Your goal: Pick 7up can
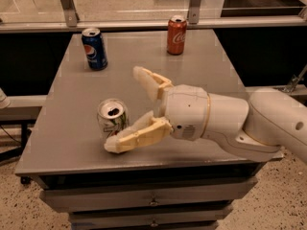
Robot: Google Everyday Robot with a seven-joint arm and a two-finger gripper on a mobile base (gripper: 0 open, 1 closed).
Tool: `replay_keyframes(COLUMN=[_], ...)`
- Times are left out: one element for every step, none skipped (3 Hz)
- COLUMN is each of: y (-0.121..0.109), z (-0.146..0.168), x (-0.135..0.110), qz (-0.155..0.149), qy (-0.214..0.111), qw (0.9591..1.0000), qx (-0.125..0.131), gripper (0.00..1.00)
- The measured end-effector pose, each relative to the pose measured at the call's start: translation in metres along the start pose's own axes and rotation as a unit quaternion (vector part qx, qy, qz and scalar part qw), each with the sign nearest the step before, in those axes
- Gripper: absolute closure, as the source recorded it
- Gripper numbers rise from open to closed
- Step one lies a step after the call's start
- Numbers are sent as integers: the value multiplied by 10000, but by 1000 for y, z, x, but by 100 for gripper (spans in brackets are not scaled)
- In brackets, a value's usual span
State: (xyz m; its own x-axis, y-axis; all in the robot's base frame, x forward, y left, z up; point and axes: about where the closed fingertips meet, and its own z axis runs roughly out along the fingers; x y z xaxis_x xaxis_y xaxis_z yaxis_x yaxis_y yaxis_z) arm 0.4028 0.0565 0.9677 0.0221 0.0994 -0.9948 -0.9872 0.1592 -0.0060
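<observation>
The 7up can [112, 119], white-silver with green lettering and an open silver top, stands upright near the front left of the grey table [67, 143]. My gripper [125, 110] reaches in from the right and is open. One finger [149, 80] lies behind and to the right of the can. The other finger [136, 137] lies in front of it and hides its lower right side. The can stands at the mouth of the jaws, near the fingertips. I cannot tell whether a finger touches it.
A blue Pepsi can [94, 48] stands at the back left of the table. A red Coca-Cola can [176, 34] stands at the back middle. A metal rail [144, 24] runs behind the table. Drawers [153, 202] sit under the front edge.
</observation>
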Motion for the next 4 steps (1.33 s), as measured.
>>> replay_keyframes(y=[-10,-16,-16,-9], z=[-18,-21,-10,2], x=[12,26,38,54], qz=[-172,-325,-461,-490], qy=[-168,-90,297,673], qw=[9996,9994,9984,9958], qx=[162,126,-130,-379], gripper=[0,0,0,0])
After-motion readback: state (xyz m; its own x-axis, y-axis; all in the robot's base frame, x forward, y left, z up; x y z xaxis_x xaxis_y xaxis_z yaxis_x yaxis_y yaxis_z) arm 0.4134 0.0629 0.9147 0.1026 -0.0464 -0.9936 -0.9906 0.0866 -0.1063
